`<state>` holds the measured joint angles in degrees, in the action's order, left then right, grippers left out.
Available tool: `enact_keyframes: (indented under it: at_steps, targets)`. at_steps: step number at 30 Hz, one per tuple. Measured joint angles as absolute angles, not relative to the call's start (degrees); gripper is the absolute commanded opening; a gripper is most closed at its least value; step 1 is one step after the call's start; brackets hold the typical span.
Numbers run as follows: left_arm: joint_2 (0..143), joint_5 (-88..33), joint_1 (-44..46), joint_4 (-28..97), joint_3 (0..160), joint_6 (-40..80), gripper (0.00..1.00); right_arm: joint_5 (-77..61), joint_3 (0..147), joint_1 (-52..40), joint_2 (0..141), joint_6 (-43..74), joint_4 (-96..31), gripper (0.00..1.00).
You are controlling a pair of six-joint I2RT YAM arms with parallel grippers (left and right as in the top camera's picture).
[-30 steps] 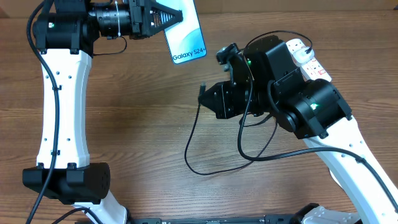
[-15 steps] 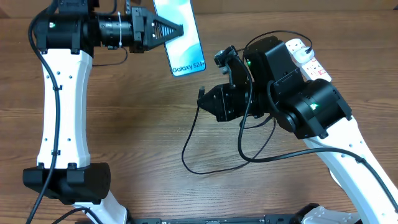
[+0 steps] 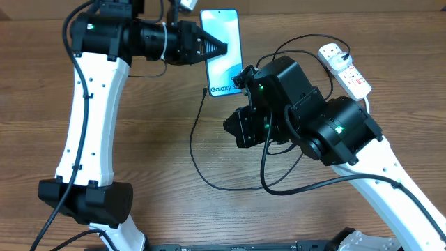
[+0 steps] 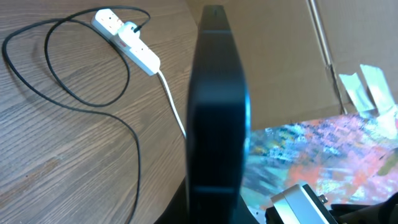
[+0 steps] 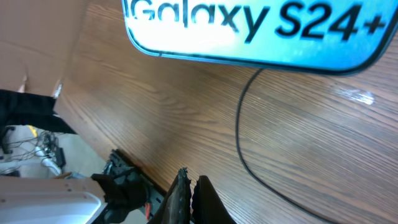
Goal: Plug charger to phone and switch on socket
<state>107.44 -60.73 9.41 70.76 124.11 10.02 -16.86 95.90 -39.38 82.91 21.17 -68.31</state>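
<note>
My left gripper [image 3: 211, 49] is shut on the phone [image 3: 224, 52] and holds it above the table, light blue screen up. The left wrist view shows the phone [image 4: 214, 112] edge-on as a dark bar. Just below the phone, my right gripper [image 3: 226, 124] is shut, and its fingertips [image 5: 202, 190] show nothing between them. The charger [image 3: 193, 146] is a thin black cable looping over the wood; its free end lies by the phone's lower left corner. Whether that end is in the port I cannot tell. The white socket [image 3: 345, 66] lies at the back right, with the cable [image 4: 134, 155] running to it.
The right arm's own black cable [image 3: 279, 187] hangs in the air beside it. A cardboard wall [image 4: 280, 62] stands beyond the far table edge. The left arm's base [image 3: 83, 202] sits at the front left. The socket's thick white cord [image 4: 171, 99] trails off the table edge.
The left arm has carried the phone right and down, close to the right gripper. The charger's free end has shifted left and up. The right arm has edged left.
</note>
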Motion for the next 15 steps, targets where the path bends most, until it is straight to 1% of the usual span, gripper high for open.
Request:
enact_keyframes:
  at_steps: [4, 5, 8, 10, 12, 14, 15]
  targets:
    - [107.5, -57.4, 9.5, 70.8, 124.1, 8.5, 0.04, -15.4, 95.9, -39.4, 83.2, 21.4, -68.5, 0.04]
    - [107.5, -55.8, 9.3, 70.8, 124.1, 8.4, 0.04, -15.1, 95.9, -39.4, 83.2, 21.6, -68.5, 0.07]
    - [107.5, -48.1, 8.3, 71.8, 124.1, 8.4, 0.04, -12.9, 95.9, -39.4, 83.2, 23.7, -68.6, 0.22]
    - [107.5, -42.2, 7.4, 72.9, 124.1, 8.8, 0.04, -10.3, 95.9, -39.4, 83.5, 26.0, -68.9, 0.36]
    - [107.6, -35.1, 6.8, 74.4, 124.1, 8.9, 0.04, -6.9, 95.9, -39.4, 84.2, 29.1, -69.5, 0.47]
    - [107.7, -29.0, 6.3, 76.0, 124.1, 9.0, 0.04, -3.6, 95.9, -39.4, 85.4, 31.7, -69.6, 0.52]
    - [107.9, -25.8, 6.2, 76.8, 124.1, 9.0, 0.04, -1.7, 95.9, -39.4, 86.1, 33.0, -69.6, 0.57]
